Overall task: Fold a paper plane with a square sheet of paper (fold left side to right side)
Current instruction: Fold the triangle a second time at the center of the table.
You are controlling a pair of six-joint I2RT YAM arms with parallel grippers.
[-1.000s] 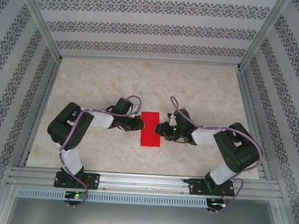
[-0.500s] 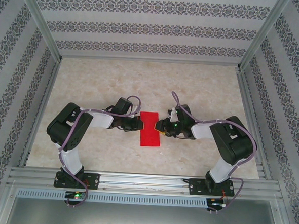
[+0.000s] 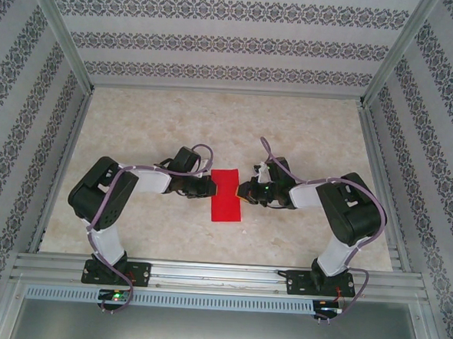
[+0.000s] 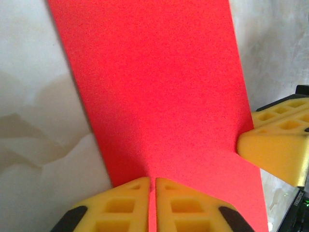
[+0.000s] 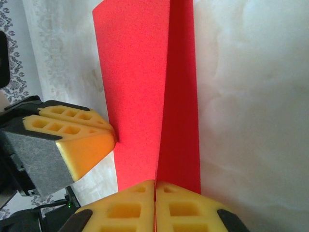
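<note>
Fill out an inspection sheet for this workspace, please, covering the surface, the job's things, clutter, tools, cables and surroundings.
Surface: pale marbled table, flat.
Job's things: square sheet of paper, red, folded to a narrow strip lying between the two arms; in the right wrist view one layer stands lifted off the other.
Clutter: nothing seen.
Tools: left tool has its pads nearly together at the sheet's left edge; right tool is shut where the two layers meet, apparently pinching them.
Cables: purple cables loop along both arms, off the sheet.
Surroundings: patterned wall panels on three sides; aluminium rail carrying the arm bases.
</note>
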